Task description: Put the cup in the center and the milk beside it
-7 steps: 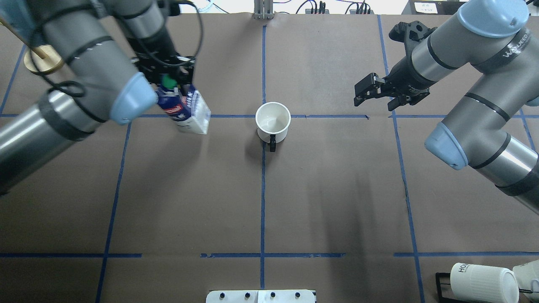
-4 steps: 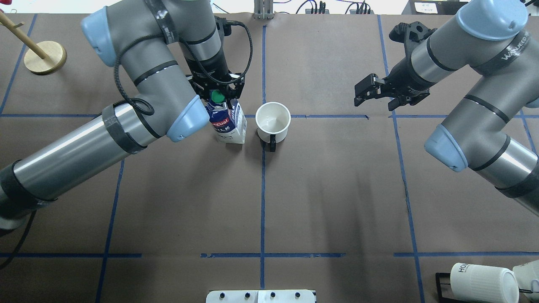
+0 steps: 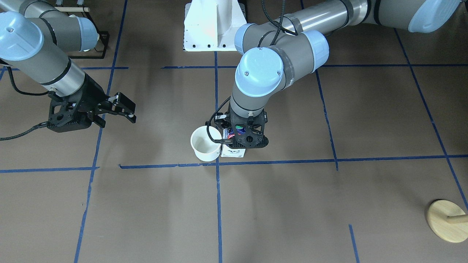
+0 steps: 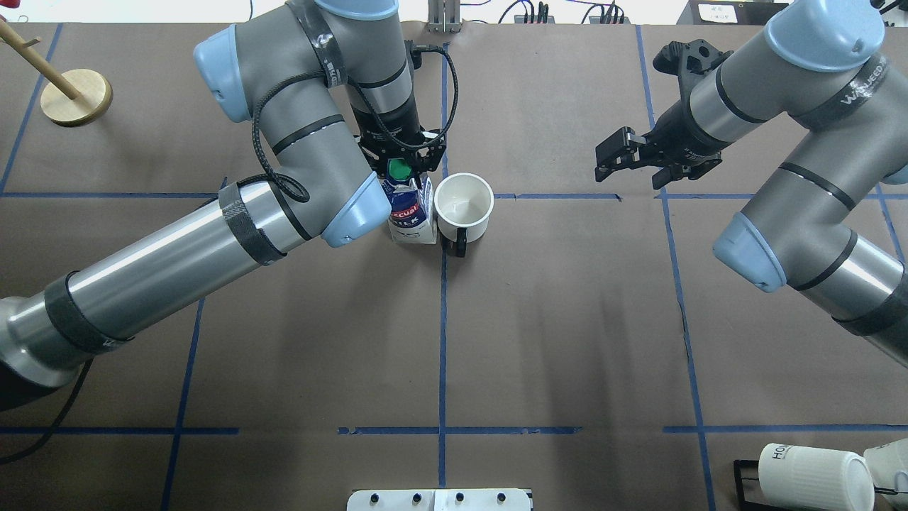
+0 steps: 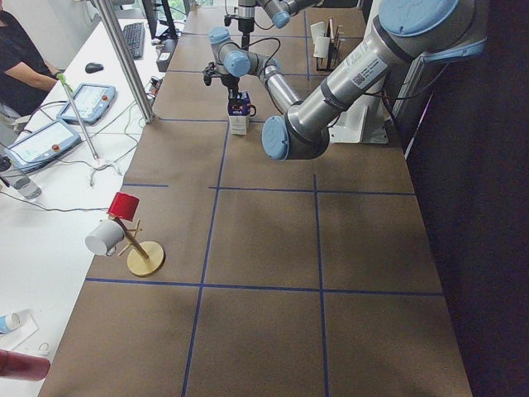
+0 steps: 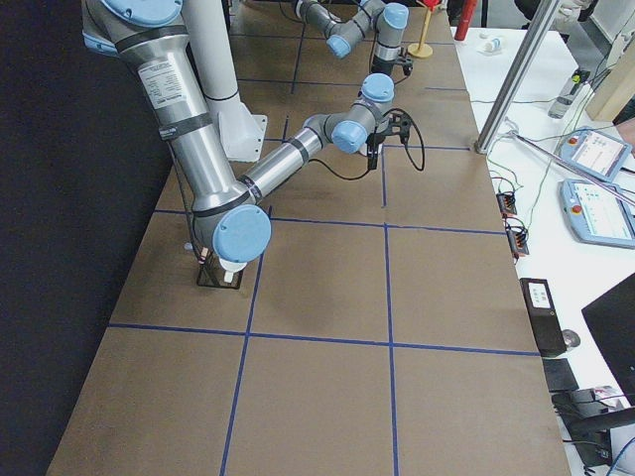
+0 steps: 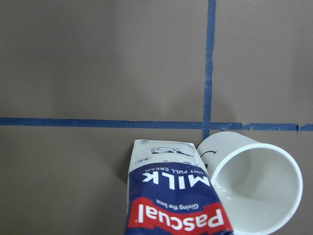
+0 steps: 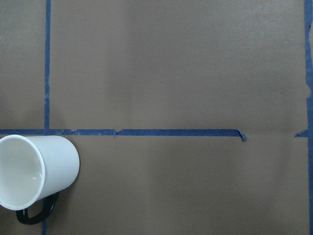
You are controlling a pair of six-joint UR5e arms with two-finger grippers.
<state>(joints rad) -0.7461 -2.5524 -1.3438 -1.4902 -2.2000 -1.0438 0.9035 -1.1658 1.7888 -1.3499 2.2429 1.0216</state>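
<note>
Here the left tool (image 4: 401, 169) clenches the milk (image 4: 409, 215) by its top. The carton stands upright directly beneath it on the bench (image 4: 567, 319), just beside the cup (image 4: 464, 227) at the centre cross. The right tool (image 4: 633, 152) hangs spread and empty, well apart. Several cups, one milk.

You see milk carton (image 7: 171, 196) at lower centre, white cup (image 7: 254, 188) just beside it, blue tape lines (image 7: 98, 122) crossing beyond.

Overhead and front cameras face oppositely, sharing the cup (image 4: 463, 204).
</note>
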